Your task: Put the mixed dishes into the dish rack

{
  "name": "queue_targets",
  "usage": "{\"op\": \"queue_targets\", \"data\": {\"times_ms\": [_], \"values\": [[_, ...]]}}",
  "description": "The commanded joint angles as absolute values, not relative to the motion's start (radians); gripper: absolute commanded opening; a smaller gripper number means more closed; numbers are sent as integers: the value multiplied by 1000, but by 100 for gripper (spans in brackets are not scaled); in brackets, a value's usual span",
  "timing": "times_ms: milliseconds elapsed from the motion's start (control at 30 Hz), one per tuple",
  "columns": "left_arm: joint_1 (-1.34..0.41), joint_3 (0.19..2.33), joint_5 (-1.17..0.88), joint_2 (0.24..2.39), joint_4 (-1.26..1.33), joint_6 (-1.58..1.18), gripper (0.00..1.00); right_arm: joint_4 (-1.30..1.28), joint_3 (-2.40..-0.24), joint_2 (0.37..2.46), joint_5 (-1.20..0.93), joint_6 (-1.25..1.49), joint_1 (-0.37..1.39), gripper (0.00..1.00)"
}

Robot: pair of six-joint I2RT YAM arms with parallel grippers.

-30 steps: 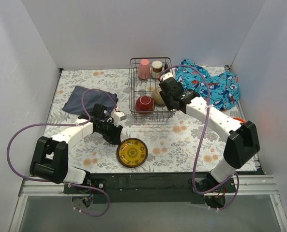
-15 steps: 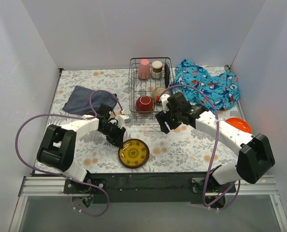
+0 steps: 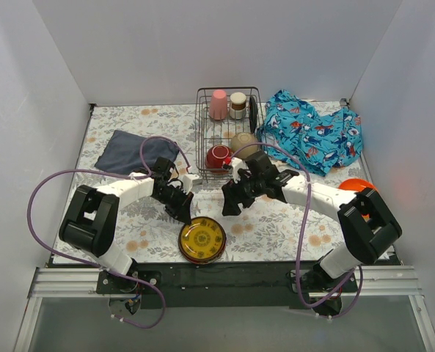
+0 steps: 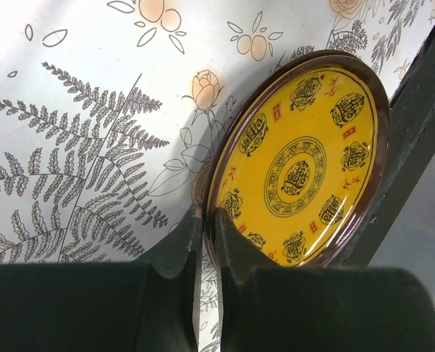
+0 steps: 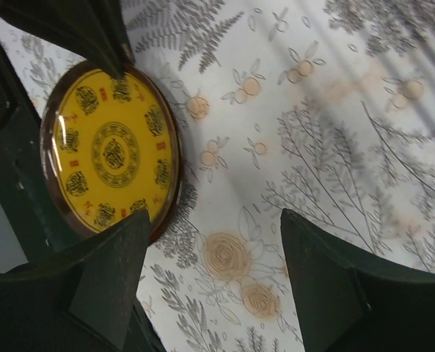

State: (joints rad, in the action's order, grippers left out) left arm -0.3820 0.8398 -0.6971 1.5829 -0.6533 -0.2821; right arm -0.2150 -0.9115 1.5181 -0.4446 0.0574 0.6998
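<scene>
A yellow-brown plate (image 3: 202, 240) with a dark rim lies near the table's front edge; it also shows in the left wrist view (image 4: 298, 165) and the right wrist view (image 5: 111, 150). My left gripper (image 3: 184, 216) (image 4: 206, 216) is shut on the plate's rim at its far-left side. My right gripper (image 3: 228, 207) (image 5: 213, 220) is open and empty, just right of the plate. The dish rack (image 3: 199, 132) holds a pink cup (image 3: 218, 104), a metallic cup (image 3: 238, 104), a tan bowl (image 3: 243, 141), a dark red bowl (image 3: 218, 157) and an upright dark plate (image 3: 254, 114). An orange plate (image 3: 356, 185) lies at the right.
A dark navy cloth (image 3: 133, 152) lies left of the rack and a blue patterned cloth (image 3: 312, 132) right of it. The black front rail (image 3: 224, 275) runs just in front of the plate. White walls close in the left, back and right sides.
My right gripper has left the rack and come down and forward, to the right of the plate. My left gripper has nudged the plate slightly toward the front edge.
</scene>
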Motion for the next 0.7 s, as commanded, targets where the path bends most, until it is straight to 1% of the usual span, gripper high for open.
{"op": "queue_targets", "data": {"times_ms": [0, 100, 133, 167, 300, 567, 667], "values": [[-388, 864, -715, 1591, -637, -284, 0, -55, -905, 1552, -574, 90, 738, 79], [-388, 871, -707, 1598, -629, -307, 0, -38, -904, 1565, -589, 86, 759, 69], [-388, 871, -706, 1598, -623, -314, 0, -37, -902, 1566, -592, 87, 762, 64], [-388, 871, -701, 1597, -618, -327, 0, -29, -894, 1569, -597, 92, 771, 63], [-388, 873, -701, 1588, -603, -347, 0, -25, -885, 1574, -589, 97, 793, 61], [-388, 873, -703, 1574, -600, -356, 0, -41, -887, 1630, -531, 127, 802, 61], [-388, 873, -704, 1568, -598, -364, 0, -58, -908, 1660, -516, 115, 818, 57]]}}
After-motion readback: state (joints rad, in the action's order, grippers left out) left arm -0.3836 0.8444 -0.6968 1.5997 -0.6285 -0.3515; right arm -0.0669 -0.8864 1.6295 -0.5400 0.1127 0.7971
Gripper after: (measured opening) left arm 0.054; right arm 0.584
